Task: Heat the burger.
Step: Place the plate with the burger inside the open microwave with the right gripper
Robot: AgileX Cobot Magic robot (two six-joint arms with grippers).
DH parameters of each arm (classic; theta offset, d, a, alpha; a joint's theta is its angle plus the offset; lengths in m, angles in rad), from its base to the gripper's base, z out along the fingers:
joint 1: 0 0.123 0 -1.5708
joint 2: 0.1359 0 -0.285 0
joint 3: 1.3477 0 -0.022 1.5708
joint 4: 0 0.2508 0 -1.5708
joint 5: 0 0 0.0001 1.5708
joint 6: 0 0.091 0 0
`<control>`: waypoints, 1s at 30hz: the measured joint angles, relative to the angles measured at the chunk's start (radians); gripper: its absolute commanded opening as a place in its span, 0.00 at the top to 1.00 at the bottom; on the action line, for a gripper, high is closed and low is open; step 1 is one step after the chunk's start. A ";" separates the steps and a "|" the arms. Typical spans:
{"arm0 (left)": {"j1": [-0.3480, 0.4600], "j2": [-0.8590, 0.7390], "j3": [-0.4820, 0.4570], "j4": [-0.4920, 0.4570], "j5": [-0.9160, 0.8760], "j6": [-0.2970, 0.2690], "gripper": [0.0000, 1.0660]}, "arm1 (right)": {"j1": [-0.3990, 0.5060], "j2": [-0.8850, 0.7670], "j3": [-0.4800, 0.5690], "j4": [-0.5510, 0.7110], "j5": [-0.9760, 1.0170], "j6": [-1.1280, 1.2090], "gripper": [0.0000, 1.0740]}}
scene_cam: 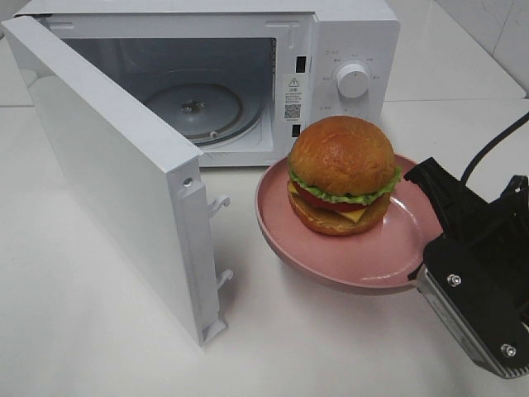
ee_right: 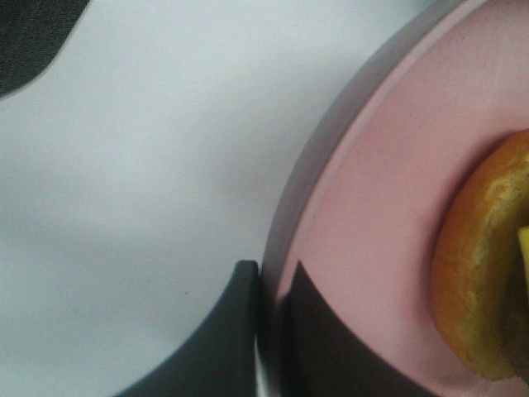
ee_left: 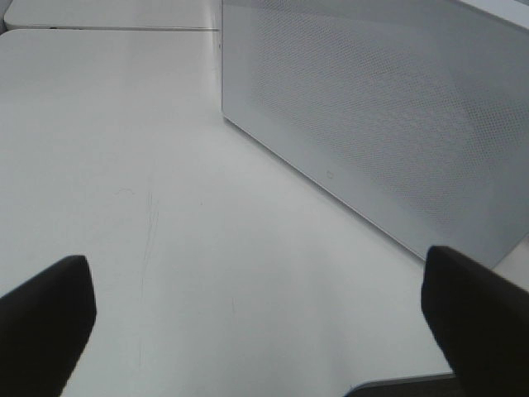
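The white microwave oven (scene_cam: 347, 50) stands with its white door (scene_cam: 116, 174) swung wide and its round glass turntable (scene_cam: 198, 107) bare, so opening looks done. The small burger with glossy golden-brown bun, green lettuce and yellow cheese (scene_cam: 341, 175) sits on the round pink plate (scene_cam: 372, 256), outside the cavity. The right gripper (ee_right: 269, 327) pinches the plate's rim between its 2 fingers, leaving loading, shutting and turning the white dial (scene_cam: 354, 81). The left gripper (ee_left: 260, 306) hangs spread and empty beside the door's outer face, and that door's free edge juts near the plate.
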 measured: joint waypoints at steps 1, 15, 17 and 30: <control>0.000 0.000 0.000 0.000 0.000 0.000 0.06 | 0.000 0.000 0.000 0.000 0.000 0.000 1.00; 0.000 0.000 0.000 0.000 0.000 0.000 0.06 | 0.067 0.141 -0.123 0.000 -0.025 -0.016 1.00; 0.000 0.000 0.000 0.000 0.000 0.000 0.06 | 0.067 0.163 -0.144 0.000 -0.025 -0.019 1.00; 0.000 0.000 0.000 0.000 0.000 0.000 0.06 | 0.067 0.292 -0.277 0.141 -0.002 -0.154 1.00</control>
